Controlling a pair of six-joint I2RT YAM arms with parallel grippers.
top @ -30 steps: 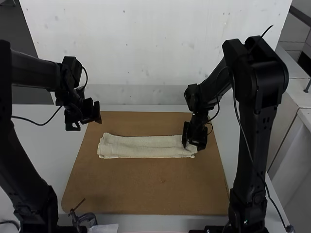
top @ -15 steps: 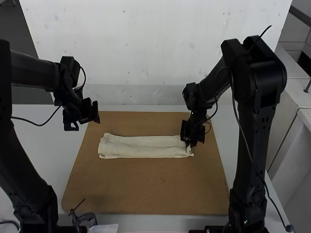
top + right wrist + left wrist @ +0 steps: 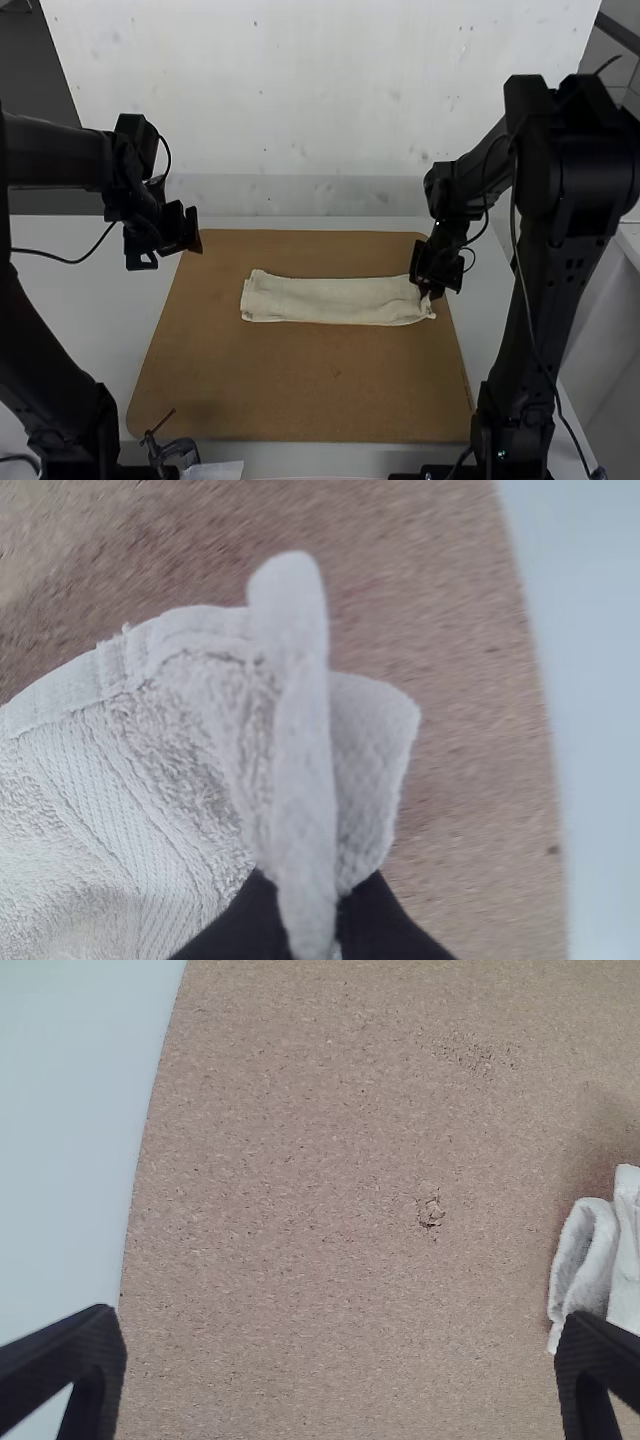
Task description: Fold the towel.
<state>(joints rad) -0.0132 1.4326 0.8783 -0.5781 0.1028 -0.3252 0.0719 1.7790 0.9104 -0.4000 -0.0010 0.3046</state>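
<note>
Towel [image 3: 325,300] in a strip on the board [image 3: 300,385], right gripper [image 3: 316,890] pinching one end, left gripper [image 3: 340,1325] wide open; positioning, it seems, then fold that end inward

Black left robot arm [image 3: 45,370] and black right robot arm [image 3: 545,290], both pretty chunky
Kinda boxy joints [image 3: 575,150], thick links [image 3: 50,155] and skinny black cables [image 3: 70,261] looping off them. The black left gripper [image 3: 168,245] has tapered dark fingers [image 3: 90,1350].
</note>
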